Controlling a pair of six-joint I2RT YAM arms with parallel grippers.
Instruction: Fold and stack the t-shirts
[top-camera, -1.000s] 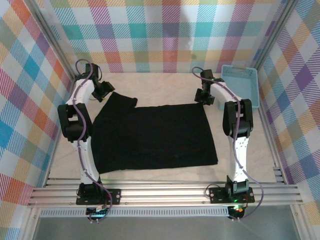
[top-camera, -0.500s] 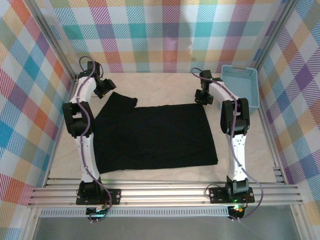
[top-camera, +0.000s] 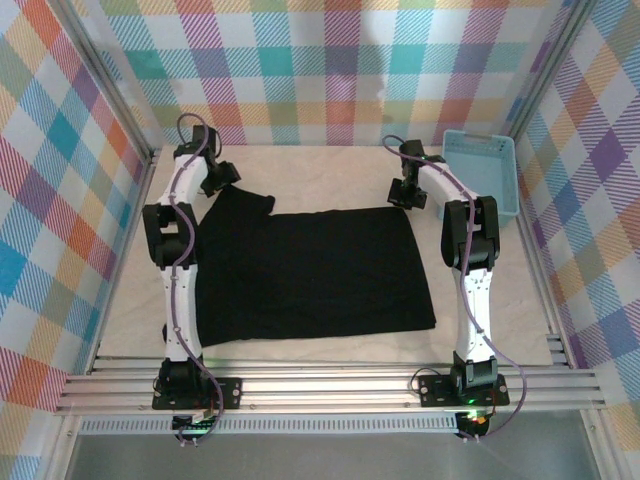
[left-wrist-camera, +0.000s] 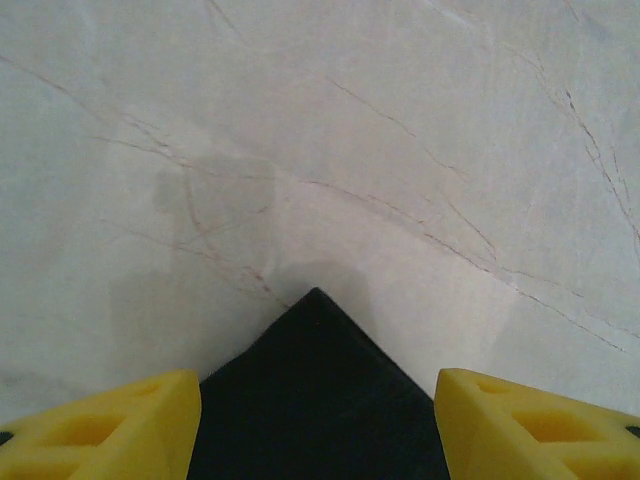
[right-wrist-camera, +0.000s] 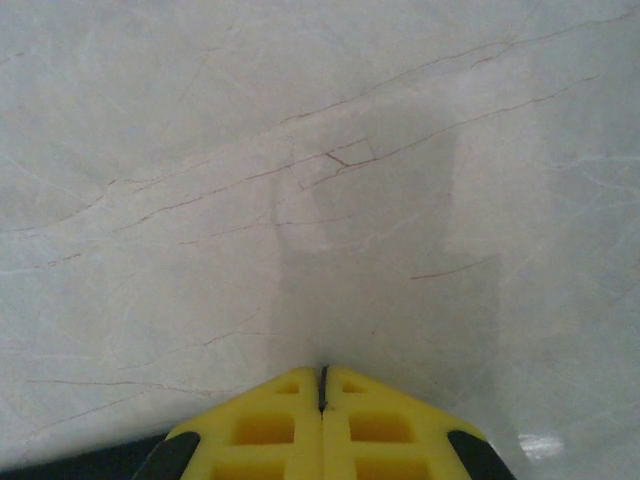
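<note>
One black t-shirt (top-camera: 310, 270) lies spread flat on the pale table, its sleeve (top-camera: 250, 200) reaching toward the far left. My left gripper (top-camera: 225, 180) hovers at that sleeve. In the left wrist view it (left-wrist-camera: 315, 385) stands open, and the sleeve's black pointed corner (left-wrist-camera: 315, 420) lies between the yellow fingers (left-wrist-camera: 120, 425). My right gripper (top-camera: 405, 197) is down at the shirt's far right corner. In the right wrist view it (right-wrist-camera: 322, 375) is shut, with a thin black sliver of cloth pinched between the pads, and a bit of the black t-shirt (right-wrist-camera: 120, 462) shows at the lower left.
A light-blue plastic basket (top-camera: 510, 180) stands at the far right against the plaid wall. Bare marbled table (top-camera: 320, 170) runs along the back beyond the shirt. Plaid walls close in three sides, and an aluminium rail (top-camera: 320, 385) crosses the near edge.
The right gripper has closed at the shirt's far right corner. The left arm has swung right and down, bringing its open gripper over the sleeve corner. The shirt has not moved.
</note>
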